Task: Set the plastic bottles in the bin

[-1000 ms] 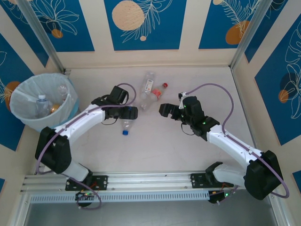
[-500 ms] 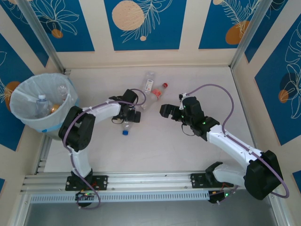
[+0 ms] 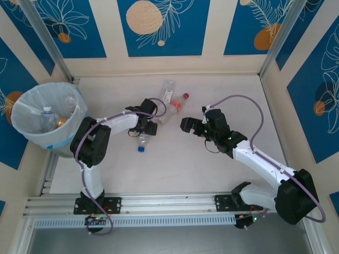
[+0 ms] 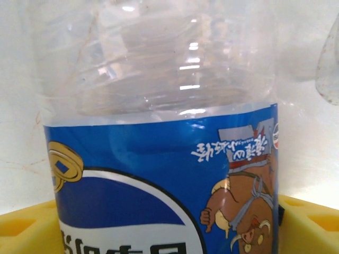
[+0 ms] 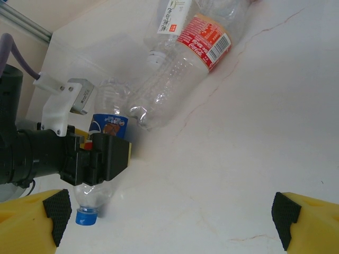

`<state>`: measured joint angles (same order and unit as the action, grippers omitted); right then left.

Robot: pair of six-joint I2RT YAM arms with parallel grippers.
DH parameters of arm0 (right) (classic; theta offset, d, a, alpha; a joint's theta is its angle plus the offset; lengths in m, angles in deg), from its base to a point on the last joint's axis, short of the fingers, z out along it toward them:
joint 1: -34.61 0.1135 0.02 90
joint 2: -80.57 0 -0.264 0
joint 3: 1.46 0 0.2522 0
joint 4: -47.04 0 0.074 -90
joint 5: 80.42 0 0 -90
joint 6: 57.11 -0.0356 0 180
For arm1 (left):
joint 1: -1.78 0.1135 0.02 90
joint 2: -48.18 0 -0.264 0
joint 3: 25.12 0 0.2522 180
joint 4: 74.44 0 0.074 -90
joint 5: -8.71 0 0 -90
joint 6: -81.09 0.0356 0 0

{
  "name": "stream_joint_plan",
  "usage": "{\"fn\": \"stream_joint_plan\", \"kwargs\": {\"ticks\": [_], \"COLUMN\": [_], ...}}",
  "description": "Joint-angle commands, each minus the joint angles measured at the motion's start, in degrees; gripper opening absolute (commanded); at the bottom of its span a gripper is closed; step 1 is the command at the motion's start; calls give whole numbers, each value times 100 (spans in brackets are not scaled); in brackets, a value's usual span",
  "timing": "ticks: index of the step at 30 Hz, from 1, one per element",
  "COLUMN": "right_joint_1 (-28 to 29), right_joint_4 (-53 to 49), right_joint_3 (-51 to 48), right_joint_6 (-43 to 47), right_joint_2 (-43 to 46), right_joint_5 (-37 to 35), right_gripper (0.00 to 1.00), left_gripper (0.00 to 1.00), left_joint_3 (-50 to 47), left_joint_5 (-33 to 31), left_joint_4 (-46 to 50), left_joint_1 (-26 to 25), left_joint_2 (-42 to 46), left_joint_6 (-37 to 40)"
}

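Note:
A clear plastic bottle with a blue label (image 3: 142, 139) and a blue cap lies on the table. My left gripper (image 3: 144, 128) is down over it, its jaws closing on the labelled body (image 4: 159, 174), with yellow fingers (image 4: 26, 227) showing at both sides. The same bottle (image 5: 108, 127) appears in the right wrist view. My right gripper (image 3: 186, 125) hovers open and empty to its right (image 5: 169, 211). Just beyond lie a red-labelled bottle (image 3: 175, 105) (image 5: 185, 69) and a white-labelled one (image 3: 167, 94) (image 5: 175, 13). The bin (image 3: 32, 138) stands at the far left with bottles inside.
Walls with blue leaf panels close the table at the back and both sides. Metal posts stand at the back corners. An aluminium rail (image 3: 169, 203) carrying both arm bases runs along the near edge. Bare tabletop lies between the grippers and that rail.
My left arm has reached further right and its jaws have begun to close on the blue-labelled bottle. The right gripper has barely moved.

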<state>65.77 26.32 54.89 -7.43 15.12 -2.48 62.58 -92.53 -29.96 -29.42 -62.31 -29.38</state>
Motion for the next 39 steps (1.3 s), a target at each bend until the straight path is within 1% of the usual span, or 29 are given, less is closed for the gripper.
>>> {"fn": "stream_joint_plan", "kwargs": {"ticks": [1, 5, 9, 15, 18, 26, 31, 35, 39], "right_joint_1": [4, 3, 4, 6, 4, 4, 9, 82, 164], "right_joint_4": [-61, -116, -105, -96, -86, -65, -56, 257, 530], "right_joint_3": [-27, -5, -13, -15, -9, 19, 136, 107, 123], "right_joint_6": [-90, -86, -86, -108, -117, -144, -66, 109, 382], "right_joint_2": [50, 51, 50, 26, 15, -68, -170, -122, -153], "right_joint_5": [-148, -147, -148, -119, -104, -10, 194, 379, 711], "right_gripper": [100, 100, 100, 100, 100, 100, 100, 100, 100], "left_gripper": [79, 75, 68, 66, 61, 58, 58, 58, 57], "left_joint_3": [192, 174, 111, 24, 34, 60, 87, 85, 93], "left_joint_5": [-109, -209, -229, -228, -190, -153, -172, -173, -166], "left_joint_4": [118, 160, 152, 142, 197, 332, 468, 544, 614], "left_joint_1": [-38, -38, -36, -38, -36, -40, -40, -40, -40], "left_joint_2": [-130, -104, -2, 245, 339, 669, 1052, 1411, 1802], "left_joint_6": [34, 59, 87, 131, 174, 207, 245, 244, 287]}}
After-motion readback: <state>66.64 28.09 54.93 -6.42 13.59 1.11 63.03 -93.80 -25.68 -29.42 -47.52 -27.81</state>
